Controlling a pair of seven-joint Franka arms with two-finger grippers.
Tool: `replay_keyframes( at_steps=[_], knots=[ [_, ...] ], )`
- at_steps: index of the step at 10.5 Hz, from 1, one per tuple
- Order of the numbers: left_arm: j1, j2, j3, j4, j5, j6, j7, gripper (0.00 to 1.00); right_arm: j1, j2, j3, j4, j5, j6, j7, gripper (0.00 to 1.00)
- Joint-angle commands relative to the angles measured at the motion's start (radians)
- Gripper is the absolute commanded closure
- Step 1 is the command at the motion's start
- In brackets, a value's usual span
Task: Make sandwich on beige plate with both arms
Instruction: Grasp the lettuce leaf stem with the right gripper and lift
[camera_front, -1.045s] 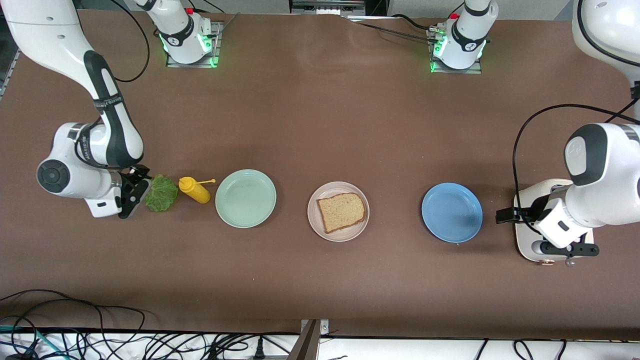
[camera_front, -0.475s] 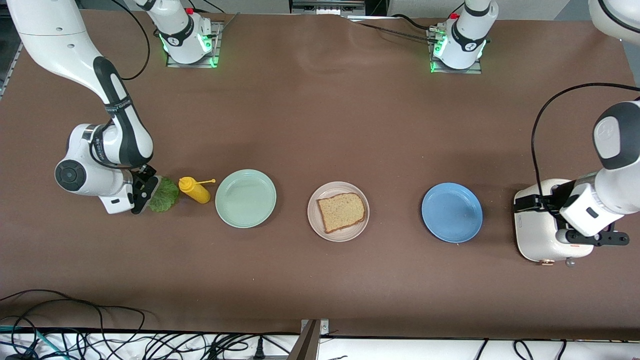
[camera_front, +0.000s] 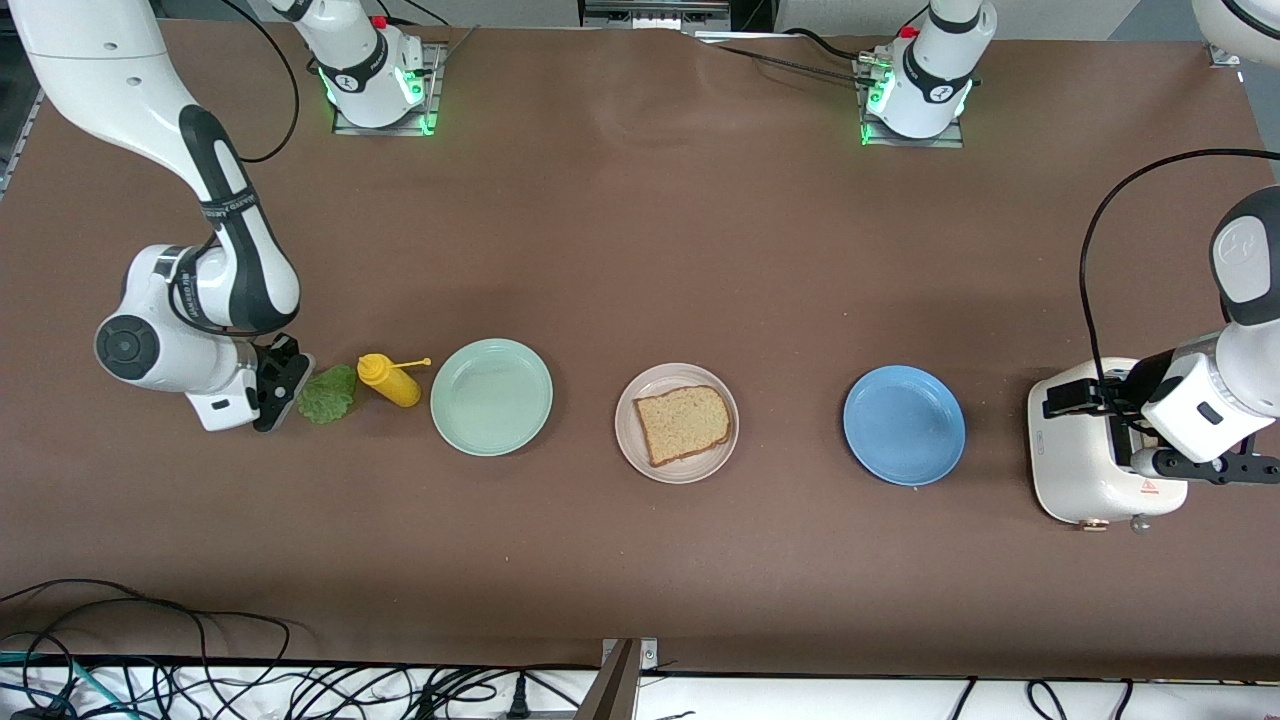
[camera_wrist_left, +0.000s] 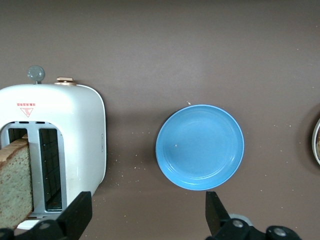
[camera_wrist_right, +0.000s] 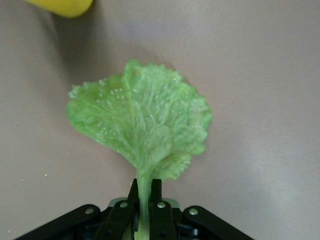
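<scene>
— What does the sandwich look like so far?

— Just one bread slice (camera_front: 683, 424), brown with a darker crust, flat on the beige plate (camera_front: 630, 445) at the middle of the table. My right gripper (camera_front: 283, 385) is clamped on the stem of the lettuce (camera_front: 328, 393), a ruffled green leaf spreading out from my fingers (camera_wrist_right: 156, 207), low at the right arm's end of the table. The yellow bottle (camera_front: 392, 380) lies just beside the leaf, and the mint plate (camera_front: 491, 397) sits between the bottle and the beige plate.

— And your other hand?

— My left gripper (camera_wrist_left: 145, 212) hangs with its fingers wide apart, holding nothing, over the toaster (camera_front: 1080, 470) at the left arm's end. A second slice (camera_wrist_left: 14, 182) stands in one toaster slot. The blue plate (camera_front: 904, 425) lies between the toaster and the beige plate.

— Anything hard to see?

— From the front, my right wrist hides most of the grip, and my left arm covers part of the toaster. The left wrist view cuts off the toaster slice at its edge. The bottle is only a yellow sliver in the right wrist view.
</scene>
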Motion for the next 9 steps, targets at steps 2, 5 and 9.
replay_keyframes(
  at_steps=[2, 5, 9],
  knots=[
    [0.004, -0.047, -0.002, -0.022, 0.028, -0.013, 0.009, 0.00, 0.000, -0.022, 0.004, 0.178, 0.008, -0.226, -0.005, 1.00],
    [0.021, -0.053, 0.002, -0.022, 0.033, -0.013, 0.020, 0.00, 0.011, -0.023, 0.018, 0.385, 0.026, -0.486, 0.033, 1.00],
    [0.028, -0.051, 0.001, -0.020, 0.097, -0.009, 0.025, 0.00, 0.011, -0.022, 0.112, 0.505, 0.144, -0.647, 0.428, 1.00]
  ],
)
